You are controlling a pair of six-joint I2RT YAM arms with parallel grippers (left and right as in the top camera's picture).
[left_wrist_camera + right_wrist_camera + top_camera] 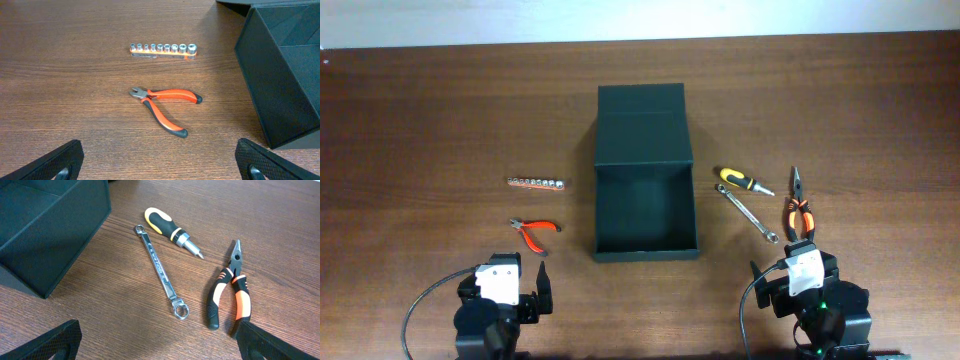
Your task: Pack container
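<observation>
Overhead shows it best from where we stand: the container (645, 205) sits mid-worktop (420, 120), flap lid thrown back on the far side, nothing inside. So is packing even under way?

– Not yet, I'd say. This looks like the very first step, choosing a tool to fetch. Every tool lies outside the box.

– What's on each side?

– On the left, a socket rail (162, 49) and, nearer the arm, the small red cutters (165, 107), the two lying apart. On the right, a stubby screwdriver (172, 231), a ring spanner (161, 270) just beside it, and the long-nose pliers (228, 287) further out.

– And the arms?

– Both parked at the near edge. The left end effector (160, 167) is spread wide and holds nothing. The right end effector (160, 347) is the same, fingers far apart and empty.

– So what comes next?

– My guess is the left arm reaches forward for the cutters, since they lie almost straight ahead between its fingers. It would need to drop low, close across the handles where they splay, lift, then swing right over the box wall before letting go.

– Any snag?

– The spanner lies very flat on the wood, so pinching it could be fiddly. The cutters look the easier start.
</observation>
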